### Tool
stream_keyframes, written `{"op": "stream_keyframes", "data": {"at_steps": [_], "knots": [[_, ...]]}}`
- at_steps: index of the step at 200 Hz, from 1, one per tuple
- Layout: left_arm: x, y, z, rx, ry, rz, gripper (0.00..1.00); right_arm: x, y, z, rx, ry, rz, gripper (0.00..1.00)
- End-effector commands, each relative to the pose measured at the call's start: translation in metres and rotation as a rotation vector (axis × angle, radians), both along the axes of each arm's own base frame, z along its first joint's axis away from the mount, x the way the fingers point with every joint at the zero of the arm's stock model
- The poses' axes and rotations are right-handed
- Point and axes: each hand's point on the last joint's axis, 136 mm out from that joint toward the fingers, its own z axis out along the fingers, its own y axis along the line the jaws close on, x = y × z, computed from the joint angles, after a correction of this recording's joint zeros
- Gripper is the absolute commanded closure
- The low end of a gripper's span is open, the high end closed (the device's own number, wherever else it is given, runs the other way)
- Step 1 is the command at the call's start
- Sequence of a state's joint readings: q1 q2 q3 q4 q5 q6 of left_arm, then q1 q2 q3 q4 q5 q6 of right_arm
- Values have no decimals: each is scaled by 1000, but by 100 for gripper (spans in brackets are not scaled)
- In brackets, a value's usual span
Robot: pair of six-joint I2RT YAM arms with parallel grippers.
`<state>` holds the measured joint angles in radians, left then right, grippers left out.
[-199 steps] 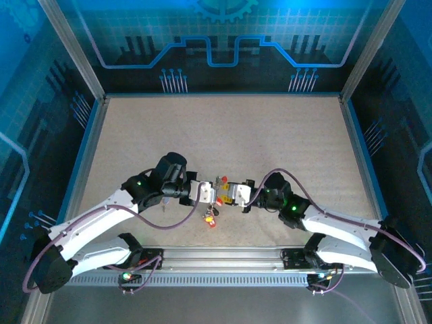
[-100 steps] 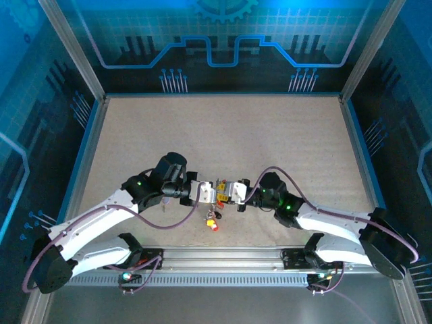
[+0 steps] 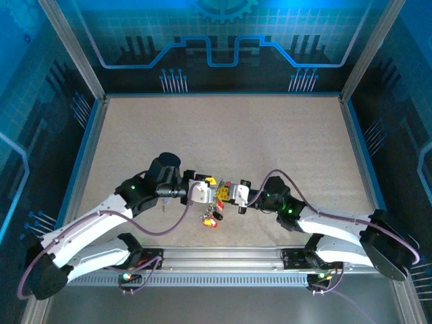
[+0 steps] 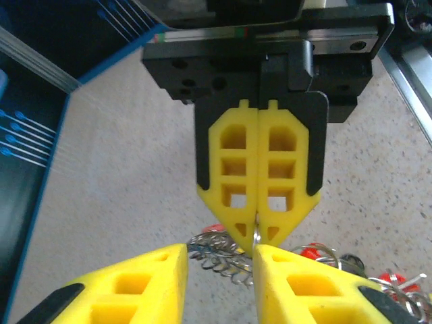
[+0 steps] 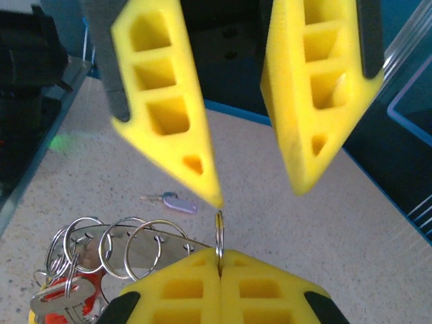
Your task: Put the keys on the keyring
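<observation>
The keyring [image 5: 128, 248] is a flat grey metal plate with holes, carrying several wire rings. My right gripper [image 5: 219, 260] is shut on one small ring [image 5: 219, 233] at the plate's end. Red-headed keys [image 5: 67, 304] hang from the rings at the lower left. In the top view the bunch [image 3: 211, 216] dangles between both grippers, just above the table. My left gripper [image 4: 219, 260] stands open right in front of the right gripper [image 4: 255, 229], the tip of one finger at the held ring. A pale purple key [image 5: 177, 202] lies alone on the table.
The speckled beige table [image 3: 223, 135] has blue side walls and a metal rail [image 3: 223, 256] along its near edge. Both arms bend inward and meet near the front centre.
The left arm has drawn back slightly to the left and its wrist has turned. The right gripper has shut, now holding the ring. The key bunch stays hanging between them.
</observation>
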<state>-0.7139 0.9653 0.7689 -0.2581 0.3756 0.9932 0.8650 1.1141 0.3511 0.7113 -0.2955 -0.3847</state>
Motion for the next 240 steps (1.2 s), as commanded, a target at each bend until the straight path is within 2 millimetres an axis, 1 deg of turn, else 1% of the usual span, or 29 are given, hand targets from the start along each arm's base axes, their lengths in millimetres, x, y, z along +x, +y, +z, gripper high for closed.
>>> {"op": "stream_keyframes", "data": {"at_steps": [1, 33, 72, 98, 145, 159, 179, 190, 219, 230, 240], "knots": [[-11, -7, 15, -84, -38, -70, 67, -17, -3, 52, 166, -113, 56, 100], [-17, -8, 16, -93, -26, -101, 67, -24, -12, 66, 209, -131, 65, 100], [-24, -13, 22, -145, 6, -147, 67, -25, -15, 67, 212, -126, 59, 100], [-28, -15, 20, -148, 40, -172, 65, -25, -15, 68, 220, -125, 61, 100], [-31, -10, 18, -120, 48, -172, 63, -23, -15, 69, 211, -134, 52, 100], [-29, -7, 19, -118, 45, -162, 61, -22, -16, 67, 208, -129, 48, 100], [-33, -6, 23, -137, 56, -180, 55, -22, -17, 67, 213, -130, 47, 100], [-34, -7, 23, -147, 61, -187, 54, -23, -18, 69, 217, -132, 49, 100], [-34, -10, 18, -140, 91, -203, 55, -23, -17, 72, 219, -136, 58, 100], [-34, -12, 17, -139, 103, -209, 58, -24, -16, 71, 216, -133, 64, 100], [-34, -13, 19, -147, 114, -218, 62, -24, -15, 71, 215, -131, 68, 100]]}}
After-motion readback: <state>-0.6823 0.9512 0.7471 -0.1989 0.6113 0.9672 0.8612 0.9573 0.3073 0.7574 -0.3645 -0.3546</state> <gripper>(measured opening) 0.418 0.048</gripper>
